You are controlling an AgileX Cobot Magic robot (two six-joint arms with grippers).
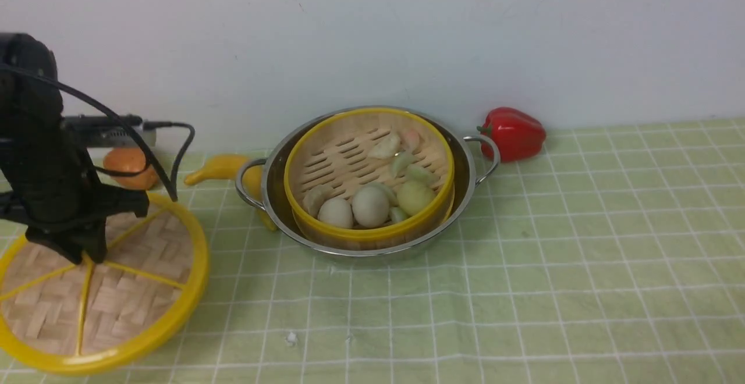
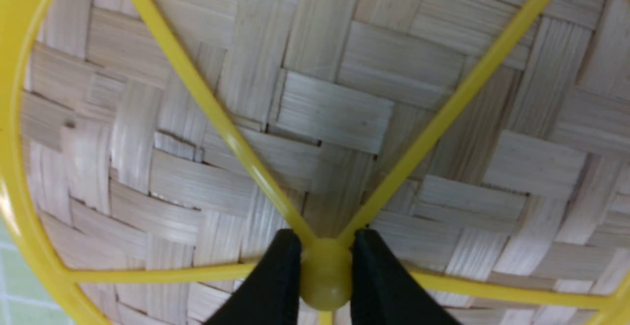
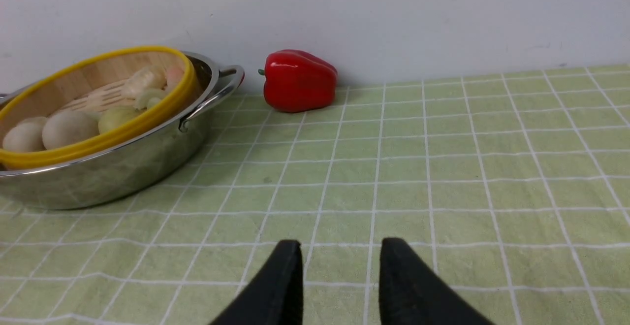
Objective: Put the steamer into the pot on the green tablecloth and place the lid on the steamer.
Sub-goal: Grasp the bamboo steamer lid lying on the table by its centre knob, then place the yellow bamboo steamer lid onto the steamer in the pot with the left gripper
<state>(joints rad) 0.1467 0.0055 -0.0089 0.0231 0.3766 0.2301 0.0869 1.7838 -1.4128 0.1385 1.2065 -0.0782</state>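
On the cloth [image 1: 553, 256], the steamer [image 1: 368, 174] sits inside the pot [image 1: 463, 186], roughly centred, upright and uncovered. Step one looks done.

The lid [image 1: 134, 291] is on the robot's left, well apart from the pot, spokes up. The left hand [image 2: 326, 239] comes straight down on it, fingers [image 2: 275, 285] clamped on either side of the hub [image 2: 325, 276], both touching it. The grasp looks made. The lid is off the cloth; it reads slightly tilted in the front view.

The right hand [image 3: 339, 251] is well up over bare cloth to the pot's right, jaws apart with nothing between them. It looks idle.

Left to do, as I read it:
- carry the lid right, over the pot
- lower it centred on the steamer
- release

Risk: the hub is small and rounded, so the disc could swing or slip in the pinch. Keep it level and move slowly.

Clutter at the back: pepper [image 1: 513, 134] just right of the pot, banana [image 1: 218, 167] just left of it, orange [image 1: 129, 166] further left. The banana and orange sit behind the likely carry path, so they're probably no issue if the lid goes high enough.
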